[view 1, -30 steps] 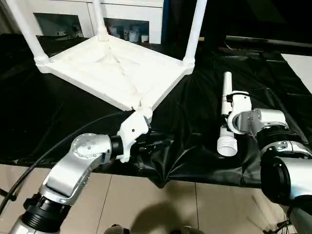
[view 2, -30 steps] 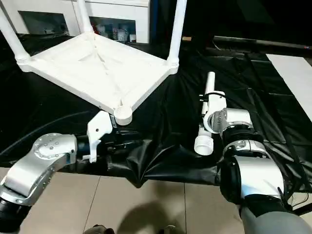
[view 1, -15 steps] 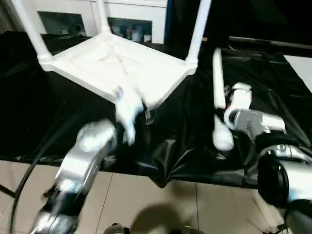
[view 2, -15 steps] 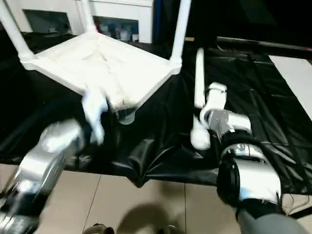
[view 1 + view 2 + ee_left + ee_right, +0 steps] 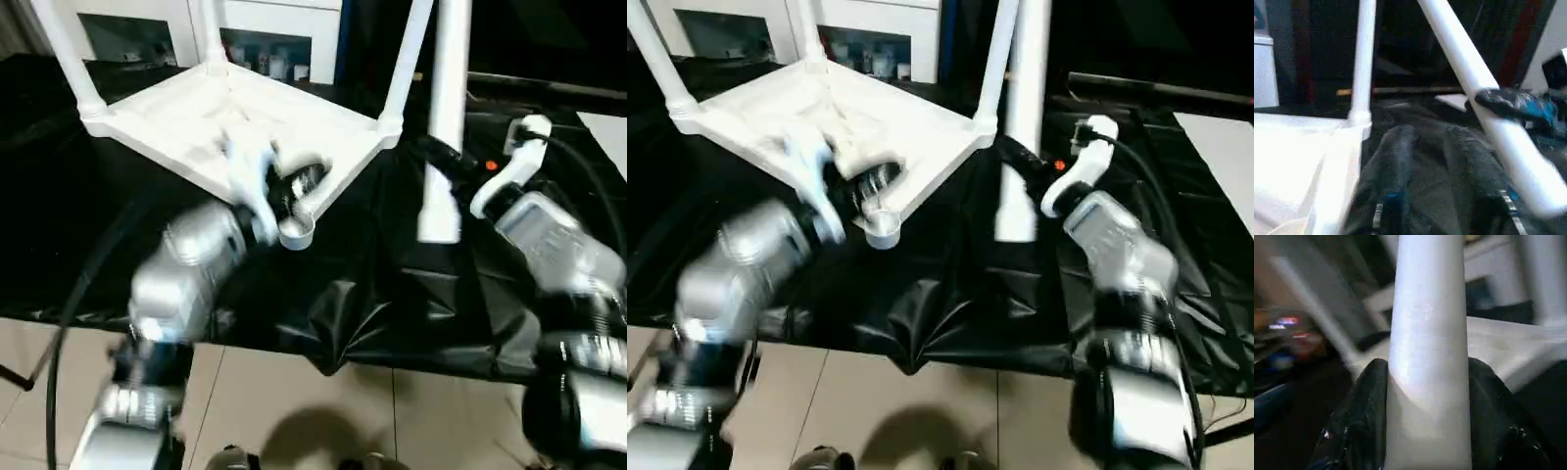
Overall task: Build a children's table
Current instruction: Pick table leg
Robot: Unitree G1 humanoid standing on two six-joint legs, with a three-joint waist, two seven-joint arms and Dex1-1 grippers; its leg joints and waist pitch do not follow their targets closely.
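Black sheeting covered the worktop (image 5: 372, 294) where the right end effector (image 5: 1425, 396) clamped an upright leg (image 5: 443, 117); left end effector (image 5: 279, 191) state indeterminate.

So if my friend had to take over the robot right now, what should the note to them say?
Right gripper: shut on the fourth long white tubular leg, held upright above the black cloth, flared end down.
Left gripper: at the near corner of the white plastic square tabletop; blurred, so its grip cannot be judged.
Tabletop lies underside up on the cloth.
Done: three legs stand in their corner sockets.
Left: the near round corner socket is empty; the held leg probably goes there next, then the table can be turned over.
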